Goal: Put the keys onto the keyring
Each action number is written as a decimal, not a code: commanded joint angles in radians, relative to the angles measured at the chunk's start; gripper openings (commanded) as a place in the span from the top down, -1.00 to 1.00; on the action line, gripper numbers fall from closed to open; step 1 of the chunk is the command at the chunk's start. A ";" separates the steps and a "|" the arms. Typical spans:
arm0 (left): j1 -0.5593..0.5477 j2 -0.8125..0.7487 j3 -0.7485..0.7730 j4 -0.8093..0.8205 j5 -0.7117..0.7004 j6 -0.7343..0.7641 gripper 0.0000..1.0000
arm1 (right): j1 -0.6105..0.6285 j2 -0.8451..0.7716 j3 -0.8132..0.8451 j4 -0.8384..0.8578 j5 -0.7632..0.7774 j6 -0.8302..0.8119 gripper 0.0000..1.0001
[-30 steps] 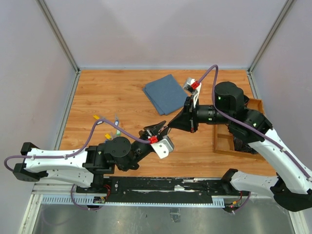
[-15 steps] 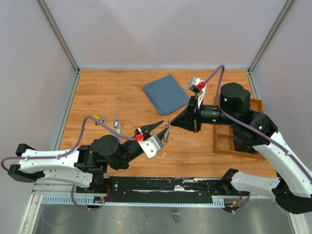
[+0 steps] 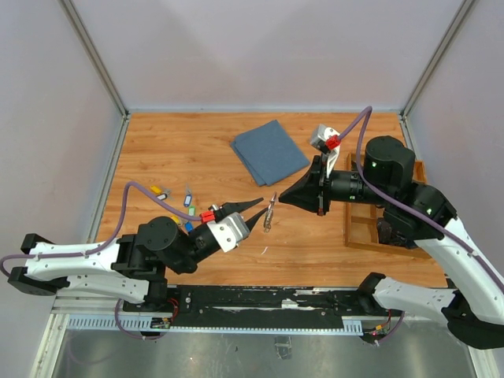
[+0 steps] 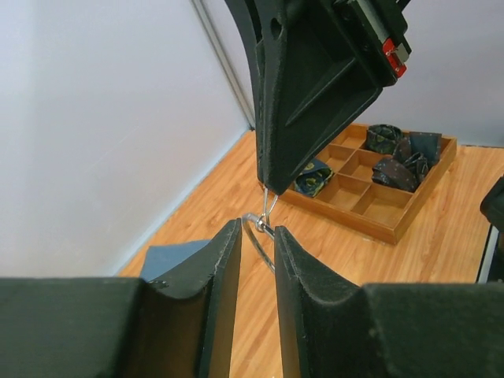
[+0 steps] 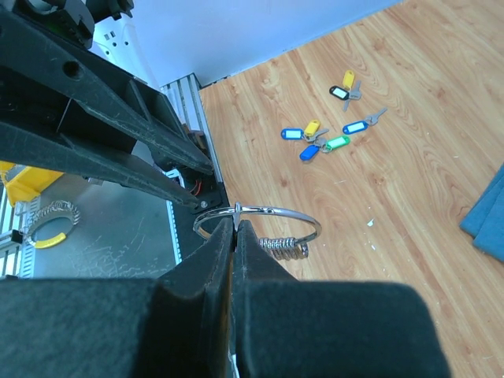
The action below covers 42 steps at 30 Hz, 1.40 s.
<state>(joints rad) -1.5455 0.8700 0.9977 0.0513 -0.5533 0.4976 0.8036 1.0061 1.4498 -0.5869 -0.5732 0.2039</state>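
Observation:
The keyring (image 5: 272, 211), a thin silver ring with a short coiled chain bit, is pinched in my shut right gripper (image 5: 236, 228) and held above the floor. In the top view the keyring (image 3: 269, 214) hangs at the right gripper's tip (image 3: 281, 197). My left gripper (image 3: 263, 206) is open with its tips at the ring. In the left wrist view the keyring (image 4: 264, 228) sits just past the gap of the left gripper (image 4: 258, 234). The keys (image 5: 319, 138), with yellow, green and blue tags, lie loose on the floor, at the left in the top view (image 3: 186, 198).
A folded blue cloth (image 3: 269, 151) lies at the back centre. A wooden compartment tray (image 4: 370, 206) holding dark bundles sits at the right, under the right arm in the top view (image 3: 364, 230). Grey walls enclose the wooden floor.
My left arm has drawn back to the left, so its jaws now only reach the ring with their tips. The right arm has shifted right, still holding the ring.

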 commanded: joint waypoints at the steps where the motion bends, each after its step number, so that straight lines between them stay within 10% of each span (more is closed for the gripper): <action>1: 0.006 -0.025 -0.008 0.045 0.022 -0.072 0.43 | 0.013 -0.041 0.005 0.057 -0.014 -0.056 0.99; 26: 0.007 0.003 0.090 -0.032 0.115 -0.118 0.47 | 0.014 -0.086 -0.022 0.029 -0.058 -0.219 0.99; 42: 0.006 0.116 0.135 -0.046 0.062 -0.047 0.15 | 0.013 -0.079 -0.015 0.041 -0.044 -0.183 0.99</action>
<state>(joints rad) -1.5455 0.9756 1.0985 -0.0048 -0.4732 0.4152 0.8055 0.9352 1.4155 -0.5655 -0.6132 0.0177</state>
